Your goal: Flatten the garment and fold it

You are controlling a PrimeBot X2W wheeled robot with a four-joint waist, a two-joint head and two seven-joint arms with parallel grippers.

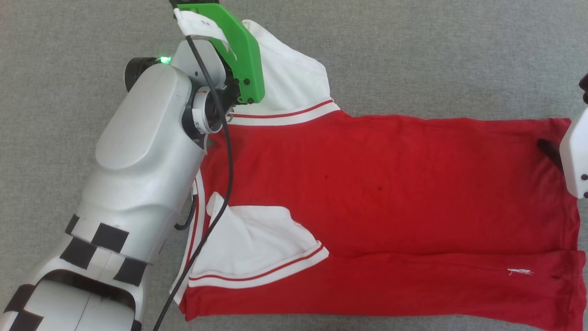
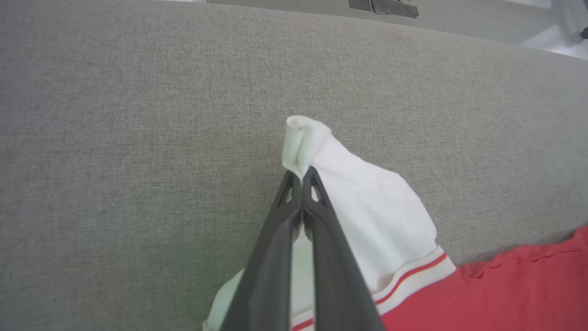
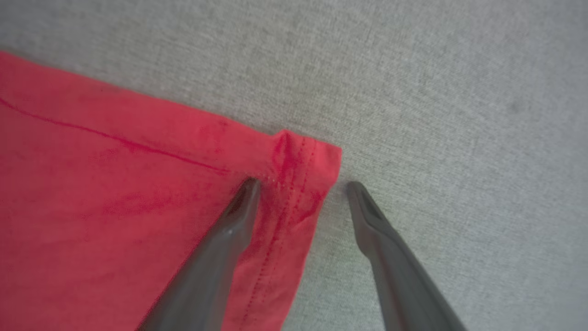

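Observation:
The red garment (image 1: 381,193) lies spread on the grey surface, its near long side folded over and a white sleeve (image 1: 252,248) turned in on it. My left gripper (image 2: 301,177) is shut on the rolled tip of the far white sleeve (image 2: 381,216), lifting it slightly. My right gripper (image 3: 301,186) stands open astride the hem corner (image 3: 298,161) at the garment's far right, one finger (image 3: 229,230) on the red cloth, the other on bare grey surface. The chest lettering is hidden.
A grey fabric-covered table (image 1: 436,55) lies under everything, with bare room beyond the garment. My left forearm (image 1: 138,161) and its black cable (image 1: 227,151) cross the garment's collar end. The table's far edge (image 2: 459,32) shows at the top of the left wrist view.

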